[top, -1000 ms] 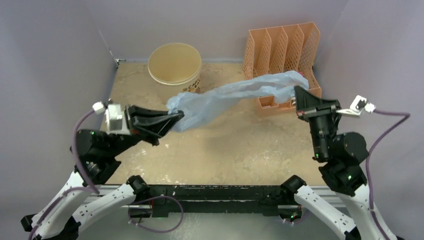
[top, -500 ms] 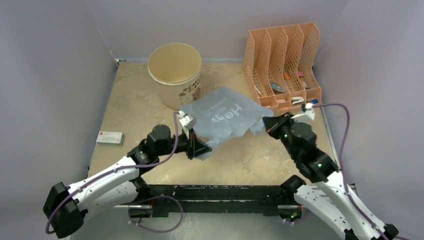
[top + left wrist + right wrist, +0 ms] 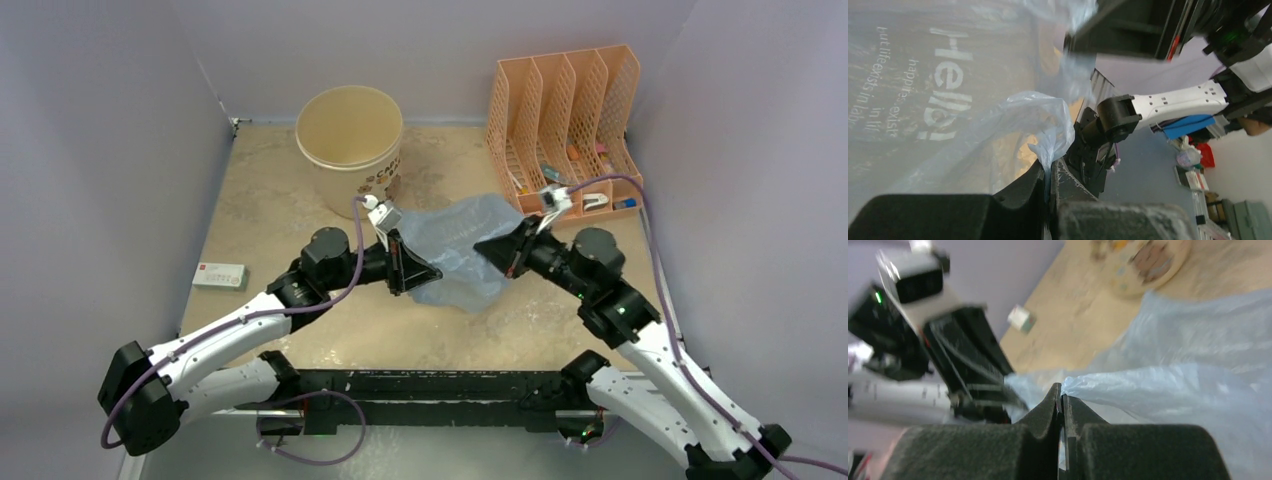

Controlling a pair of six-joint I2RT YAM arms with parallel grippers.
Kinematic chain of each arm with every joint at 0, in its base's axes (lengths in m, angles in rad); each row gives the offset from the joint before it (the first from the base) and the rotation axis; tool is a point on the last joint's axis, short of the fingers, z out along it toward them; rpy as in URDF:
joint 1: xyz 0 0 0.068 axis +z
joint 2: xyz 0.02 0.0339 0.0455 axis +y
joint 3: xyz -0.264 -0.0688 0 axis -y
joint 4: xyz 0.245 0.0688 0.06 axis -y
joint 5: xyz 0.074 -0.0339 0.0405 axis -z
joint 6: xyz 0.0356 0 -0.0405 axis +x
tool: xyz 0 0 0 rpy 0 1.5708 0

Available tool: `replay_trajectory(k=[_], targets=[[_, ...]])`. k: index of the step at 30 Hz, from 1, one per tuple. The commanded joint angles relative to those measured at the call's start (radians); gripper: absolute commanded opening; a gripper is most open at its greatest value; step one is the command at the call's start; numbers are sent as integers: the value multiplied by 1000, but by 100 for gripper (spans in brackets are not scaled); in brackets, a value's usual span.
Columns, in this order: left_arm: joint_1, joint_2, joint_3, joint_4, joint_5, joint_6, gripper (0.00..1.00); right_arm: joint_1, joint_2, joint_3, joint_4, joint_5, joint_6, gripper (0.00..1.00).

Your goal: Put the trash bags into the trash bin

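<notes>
The pale-blue translucent trash bag point(image 3: 460, 250) hangs slack between my two grippers over the middle of the table. My left gripper point(image 3: 432, 272) is shut on its left edge; the pinched fold shows in the left wrist view point(image 3: 1050, 160), with white lettering on the bag point(image 3: 943, 95). My right gripper point(image 3: 482, 249) is shut on the bag's right edge, seen in the right wrist view point(image 3: 1062, 390), with the bag point(image 3: 1188, 370) spreading to the right. The cream trash bin point(image 3: 350, 150) stands upright at the back left, apart from the bag and both grippers.
An orange mesh file organizer point(image 3: 565, 110) with small items stands at the back right. A small white box point(image 3: 220, 275) lies near the left edge. Purple walls enclose the table on three sides.
Both grippers have moved toward each other, so the bag went from stretched flat to bunched and slack. Both still hold the bag. A second ago both arms held it stretched high.
</notes>
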Motion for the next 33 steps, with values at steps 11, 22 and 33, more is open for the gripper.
replay_trajectory(k=[11, 22, 33], targets=[[0, -44, -32, 48, -150, -221, 0, 2, 56, -155, 303, -683, 1, 10], [-2, -4, -104, 300, 70, -246, 0, 3, 115, -309, 682, -470, 363, 20], [0, 37, -140, 392, 139, -262, 0, 3, 212, -378, 900, -475, 539, 49]])
